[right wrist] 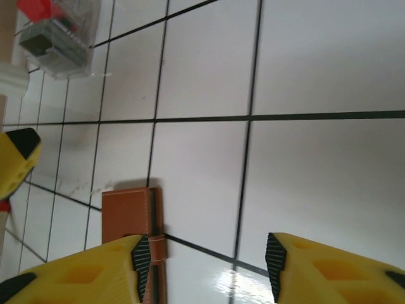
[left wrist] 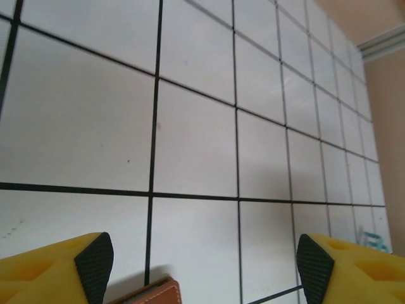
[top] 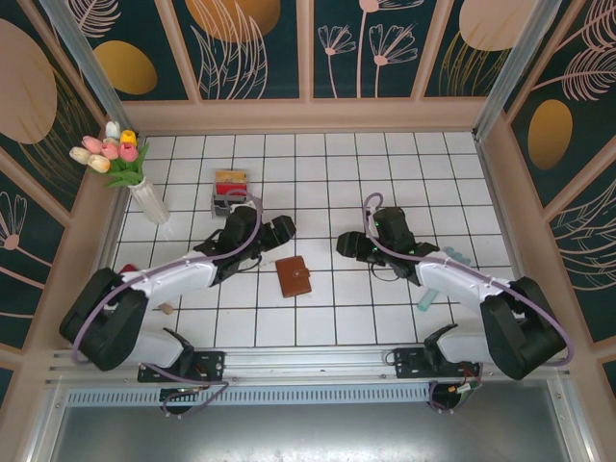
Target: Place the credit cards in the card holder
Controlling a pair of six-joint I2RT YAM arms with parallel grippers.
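The card holder (top: 294, 277), a shut brown leather wallet, lies on the white tiled table between the two arms. Its corner (left wrist: 153, 294) shows at the bottom of the left wrist view, and its strap side (right wrist: 130, 215) lies by the left finger in the right wrist view. The credit cards (top: 229, 183) stand in a clear tray at the back left, a red one (right wrist: 39, 7) among them. My left gripper (top: 285, 229) (left wrist: 204, 266) is open just behind the wallet, with bare tile between its pads. My right gripper (top: 343, 243) (right wrist: 207, 265) is open and empty to the wallet's right.
A white vase of tulips (top: 144, 192) stands at the left wall near the clear tray (right wrist: 60, 38). A pale teal object (top: 452, 256) lies beside the right arm. Raised wooden walls border the tiled table (top: 318, 173).
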